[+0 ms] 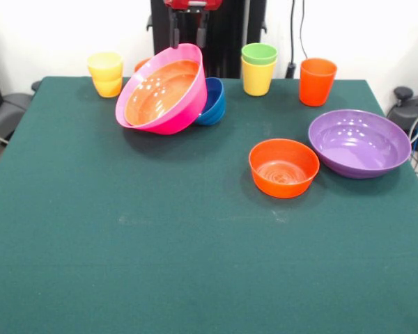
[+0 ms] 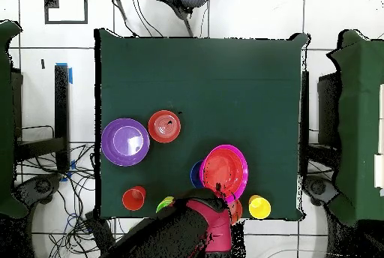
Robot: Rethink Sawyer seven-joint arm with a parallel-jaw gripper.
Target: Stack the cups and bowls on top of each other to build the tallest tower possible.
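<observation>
The big glossy pink plastic bowl (image 1: 162, 89), a wide orange bowl (image 1: 160, 90) nested inside, tilts against the small blue bowl (image 1: 213, 101) at the green bench's (image 1: 195, 243) far edge. My end effector (image 1: 188, 33) hangs just above its rim, fingers apart, holding nothing. From overhead my red-and-black arm (image 2: 202, 225) hides most of the green-on-yellow cups (image 1: 258, 68).

– What sort of place is this?
– A robotics lab. A green cloth-covered surface (image 1: 195, 264) stands on a white tiled floor (image 2: 247, 15), by a plain white wall (image 1: 63, 31).
– What else shows it?
– A black robot pedestal (image 1: 219, 35) at the far side, loose black cables (image 2: 75, 210) on the floor, and more green-covered tables (image 2: 360, 120) alongside.
</observation>
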